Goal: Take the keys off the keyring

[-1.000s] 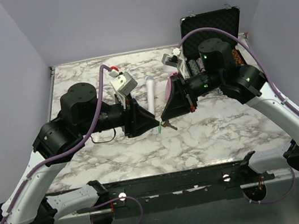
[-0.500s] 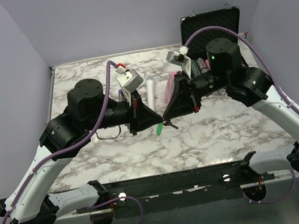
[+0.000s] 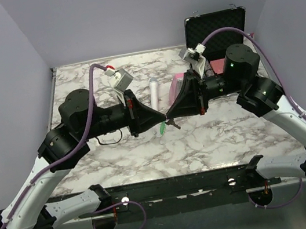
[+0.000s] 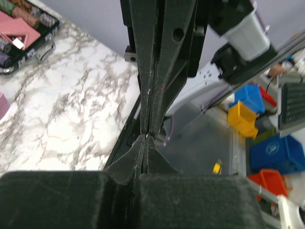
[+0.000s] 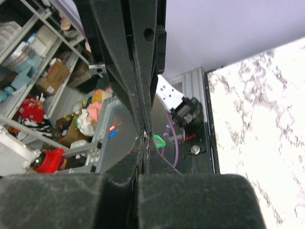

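Aloft, left pincer (image 3: pixel 163 116) and right pincer (image 3: pixel 170 117) each closed, tip-to-tip; key (image 3: pixel 162 129) beneath, microphone (image 3: pixel 154 91) behind.

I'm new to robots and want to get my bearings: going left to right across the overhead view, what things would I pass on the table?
In order: black wire loop → white microphone → pink object → open black case.
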